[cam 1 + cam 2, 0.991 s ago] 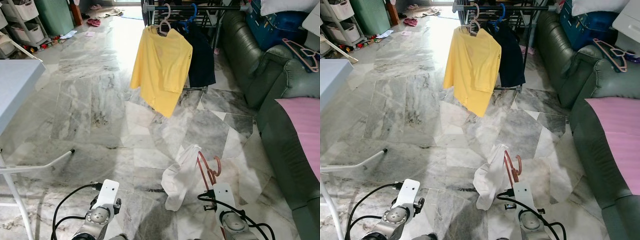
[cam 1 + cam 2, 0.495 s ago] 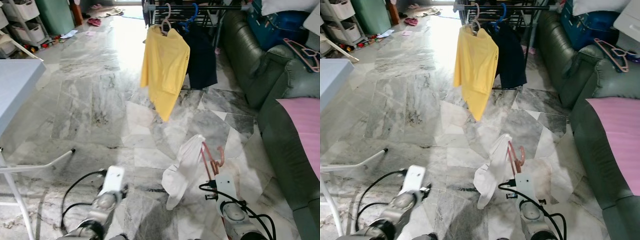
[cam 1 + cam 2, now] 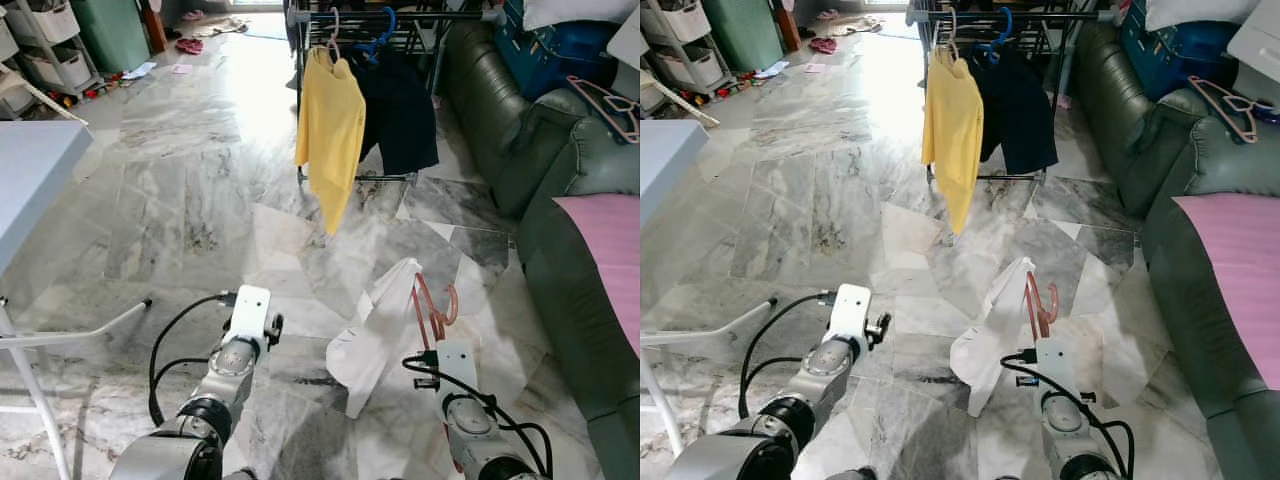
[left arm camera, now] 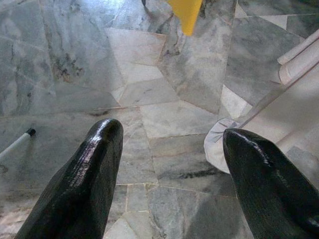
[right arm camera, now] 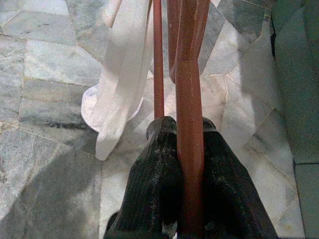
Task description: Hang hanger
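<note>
Marble floor [image 3: 180, 190], grey and white, spread out ahead toward a clothes rack [image 3: 400, 15] at the far end of the room. Held in the right gripper [image 5: 182, 132]: a reddish-pink hanger [image 3: 432, 305], its stem clamped tight between the two black fingers [image 5: 154, 174], with a white garment [image 3: 380, 335] draped from it and dangling low over the floor. Seen low and to the right in the head views, well short of the rack. Raised on the other side and carrying nothing: the left gripper [image 4: 169, 164], its fingers [image 4: 84, 184] spread wide apart with bare floor between them, the white garment's hem off to one side in the wrist view. Black cables looped from both wrists.

Hung on the rack: a yellow shirt [image 3: 330, 130] on a pale hanger, turned nearly edge-on, and just beside it a dark garment [image 3: 400, 110] on a blue hanger [image 3: 378, 30]. Lined along the right: a dark green sofa [image 3: 500, 120], with a pink cloth [image 3: 605, 260] spread over its near seat and another pink hanger [image 3: 605, 100] lying on an arm further back. Stacked above the sofa's far end: blue bags. Placed at the left edge: the corner of a pale grey table [image 3: 30, 170] on white legs. Scattered far back at the upper left: storage shelves, a green bin [image 3: 110, 30] and some shoes.
</note>
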You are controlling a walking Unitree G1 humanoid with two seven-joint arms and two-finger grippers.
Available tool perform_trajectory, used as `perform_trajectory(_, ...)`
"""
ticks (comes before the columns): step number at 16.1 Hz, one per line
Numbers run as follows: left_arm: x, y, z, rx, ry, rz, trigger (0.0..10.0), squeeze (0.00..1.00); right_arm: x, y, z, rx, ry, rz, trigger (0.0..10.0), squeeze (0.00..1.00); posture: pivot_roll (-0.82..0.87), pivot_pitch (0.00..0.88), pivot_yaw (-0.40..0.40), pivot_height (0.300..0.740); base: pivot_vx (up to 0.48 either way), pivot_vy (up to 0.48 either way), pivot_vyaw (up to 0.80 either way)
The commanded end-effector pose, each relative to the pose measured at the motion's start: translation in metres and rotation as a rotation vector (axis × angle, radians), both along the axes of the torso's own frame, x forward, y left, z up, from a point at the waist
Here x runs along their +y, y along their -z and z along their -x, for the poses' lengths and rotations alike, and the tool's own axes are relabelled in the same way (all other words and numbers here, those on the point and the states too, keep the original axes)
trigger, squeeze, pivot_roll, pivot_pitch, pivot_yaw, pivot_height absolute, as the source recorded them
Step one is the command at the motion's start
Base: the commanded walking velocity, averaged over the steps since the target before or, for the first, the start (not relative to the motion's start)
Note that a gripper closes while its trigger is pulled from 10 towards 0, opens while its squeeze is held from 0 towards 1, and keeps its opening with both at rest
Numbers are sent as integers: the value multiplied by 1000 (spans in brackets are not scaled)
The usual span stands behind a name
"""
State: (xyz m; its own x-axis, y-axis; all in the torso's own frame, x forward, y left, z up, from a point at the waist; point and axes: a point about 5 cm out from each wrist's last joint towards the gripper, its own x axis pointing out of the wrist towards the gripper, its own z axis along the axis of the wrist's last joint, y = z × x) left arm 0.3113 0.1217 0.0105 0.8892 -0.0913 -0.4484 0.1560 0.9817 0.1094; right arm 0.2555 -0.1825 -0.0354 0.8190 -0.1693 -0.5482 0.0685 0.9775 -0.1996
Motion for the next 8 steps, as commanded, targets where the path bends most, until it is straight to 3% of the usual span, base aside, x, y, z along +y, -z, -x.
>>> perform_trajectory(1, 2, 1, 1, 5, -5, 7, 10000, 0, -1, -7, -8, -45, 9, 4, 10000, 0, -81, 73, 37, 740, 0, 0, 0)
perform_trajectory(6, 12, 19, 18, 66, -11, -43, 10000, 0, 3, -5, -6, -36, 6, -3, 10000, 0, -84, 77, 34, 740, 0, 0, 0)
perform_trajectory(8, 23, 35, 35, 138, -32, -70, 10000, 0, 7, 1, 1, -7, -14, -5, 10000, 0, -84, 77, 34, 740, 0, 0, 0)
